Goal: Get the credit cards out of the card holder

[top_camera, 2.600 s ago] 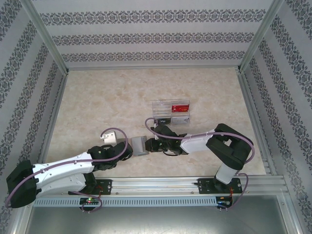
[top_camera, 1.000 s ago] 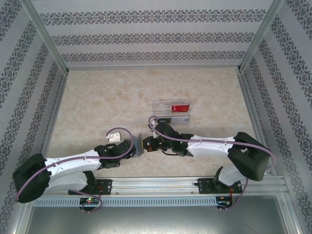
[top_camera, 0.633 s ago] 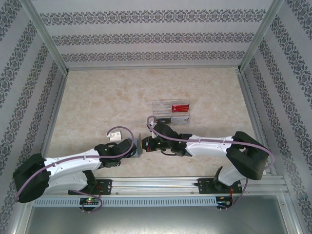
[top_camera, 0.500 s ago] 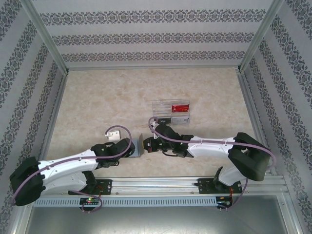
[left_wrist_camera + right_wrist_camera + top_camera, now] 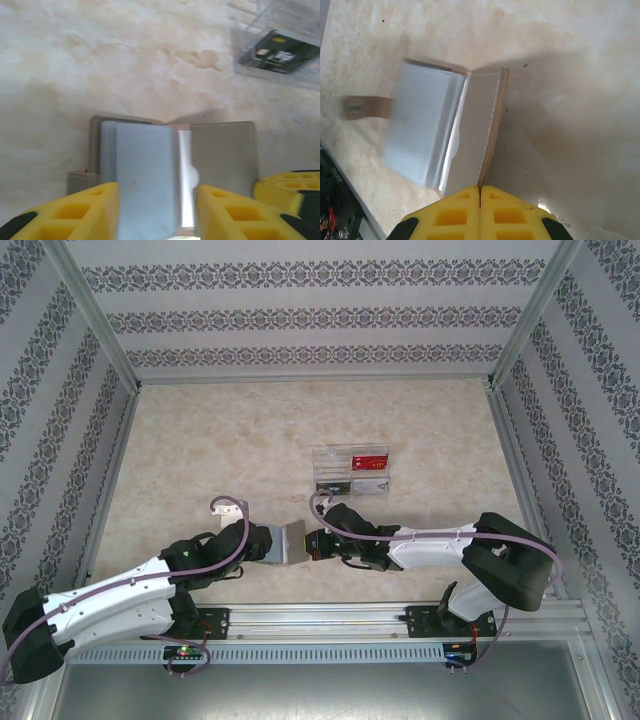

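Top: card holder [image 5: 293, 540] open, lower centre; red card [image 5: 370, 458] in tray [image 5: 330, 455] above it.
Left wrist: left gripper [image 5: 157, 200] jaws apart, empty, over 1 clear sleeve [image 5: 142, 175].
Right wrist: right gripper [image 5: 480, 197] clamped on holder's cover, pinning it open.
Next, likely: left pinches a card edge.

Left arm [image 5: 110, 595] and right arm [image 5: 430, 537]: white shells, black joints being shown.
Cables [image 5: 243, 530]: purple hoses being carried.
Fingers [image 5: 75, 215]: yellow, square recesses being shown.
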### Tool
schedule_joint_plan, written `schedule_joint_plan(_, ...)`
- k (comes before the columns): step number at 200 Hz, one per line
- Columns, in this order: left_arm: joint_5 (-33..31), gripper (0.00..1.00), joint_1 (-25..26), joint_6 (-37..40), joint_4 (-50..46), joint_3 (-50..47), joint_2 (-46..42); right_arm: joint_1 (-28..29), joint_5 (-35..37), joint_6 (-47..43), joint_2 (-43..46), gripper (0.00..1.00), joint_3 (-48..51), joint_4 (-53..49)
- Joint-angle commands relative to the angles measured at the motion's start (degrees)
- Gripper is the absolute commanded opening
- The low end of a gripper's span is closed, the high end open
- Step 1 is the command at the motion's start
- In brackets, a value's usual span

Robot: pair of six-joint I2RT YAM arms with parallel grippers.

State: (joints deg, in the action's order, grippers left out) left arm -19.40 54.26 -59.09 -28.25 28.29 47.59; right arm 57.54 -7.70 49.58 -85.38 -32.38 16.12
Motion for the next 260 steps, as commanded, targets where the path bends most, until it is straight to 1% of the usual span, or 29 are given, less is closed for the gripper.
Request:
schedule_joint_plan(1, -4.4, 0.44, -0.6, -1.2, -6.8, 2.4, 0.6, 0.3, 1.6, 0.6, 0.0, 0.00, 0.7, 1.7)
schedule_joint_plan(14, -2.6, 0.48, -0.6, -0.5, -4.8, 1.7, -0.1, 0.3, 1.7, 0.7, 0.2, 0.00, 0.8, 1.7)
schedule_joint_plan(20, -1.8, 0.48, -0.6, -0.1, -3.7, 1.3, -0.6, 0.4, 1.8, 0.7, 0.3, 0.00, 0.9, 1.7)
schedule_joint_plan(41, 2.1, 0.46, -0.6, 2.5, 2.4, -0.1, -1.2, 0.4, 1.8, 0.7, 0.3, 0.00, 1.1, 1.8)
schedule_joint_plan(61, 5.8, 0.43, -0.6, 3.6, 8.1, -1.7, 0.5, 0.5, 1.9, 0.7, 0.4, 0.00, 1.2, 1.9)
schedule_joint_plan(78, 5.7, 0.39, -0.6, 2.8, 8.3, -1.7, 3.1, 0.5, 2.0, 0.8, 0.2, 0.00, 1.3, 2.0)
schedule_joint_plan(129, 4.3, 0.38, -1.1, -0.8, 8.3, -3.5, 9.0, 0.6, 1.8, 1.0, -0.3, 0.00, 1.1, 2.2)
schedule_joint_plan(155, 3.7, 0.38, -1.6, -2.4, 7.3, -4.0, 10.3, 0.6, 1.8, 0.9, -0.3, 0.00, 1.0, 2.2)
schedule_joint_plan(207, 4.8, 0.38, -2.2, -3.0, 9.2, -5.4, 11.3, 0.7, 1.7, 1.0, -0.5, 0.00, 0.8, 2.2)
schedule_joint_plan(260, 6.9, 0.38, -2.5, -3.0, 13.5, -6.7, 12.8, 0.7, 1.6, 1.1, -0.8, 0.00, 0.7, 2.1)
